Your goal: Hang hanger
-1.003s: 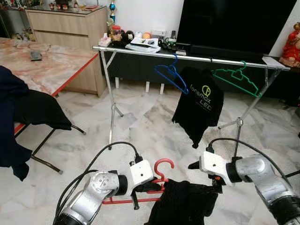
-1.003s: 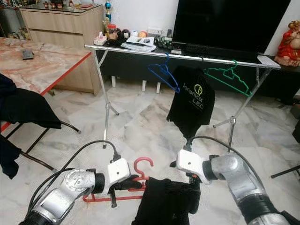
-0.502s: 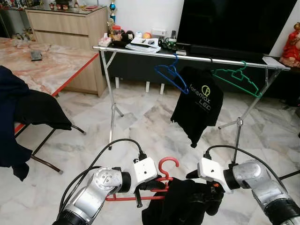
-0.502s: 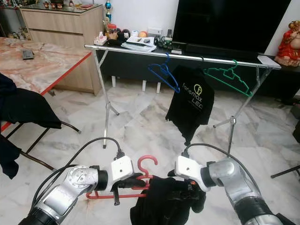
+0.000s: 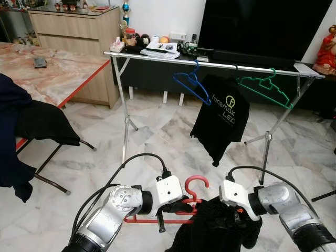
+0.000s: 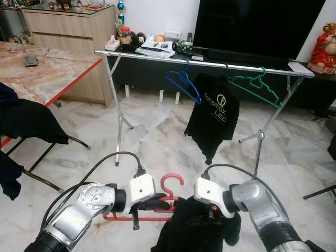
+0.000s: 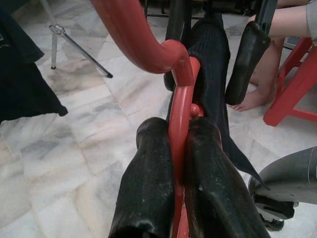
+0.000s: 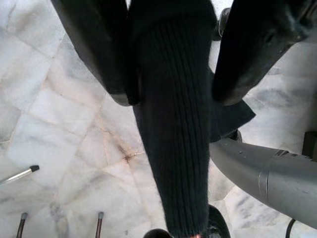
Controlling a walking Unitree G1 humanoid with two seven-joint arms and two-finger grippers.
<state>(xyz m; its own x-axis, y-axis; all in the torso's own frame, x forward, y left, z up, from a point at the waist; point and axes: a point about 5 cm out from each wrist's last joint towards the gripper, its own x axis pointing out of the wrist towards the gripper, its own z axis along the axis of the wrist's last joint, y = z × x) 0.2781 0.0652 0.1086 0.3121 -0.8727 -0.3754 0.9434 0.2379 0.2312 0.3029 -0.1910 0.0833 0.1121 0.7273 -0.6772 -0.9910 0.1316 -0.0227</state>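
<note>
two grippers, only the left [image 7: 171, 148] on red hanger [image 5: 195, 185]

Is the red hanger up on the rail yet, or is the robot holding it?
Not hung yet. The left gripper is clamped on the red hanger, low above the floor, well short of the rail.

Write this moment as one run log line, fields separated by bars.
left gripper: shut on red hanger | right gripper: open around black garment | rail: not reached

Red hanger [image 5: 185, 202] held low, hook upward, black ribbed garment [image 5: 220, 231] draped on it.
</note>
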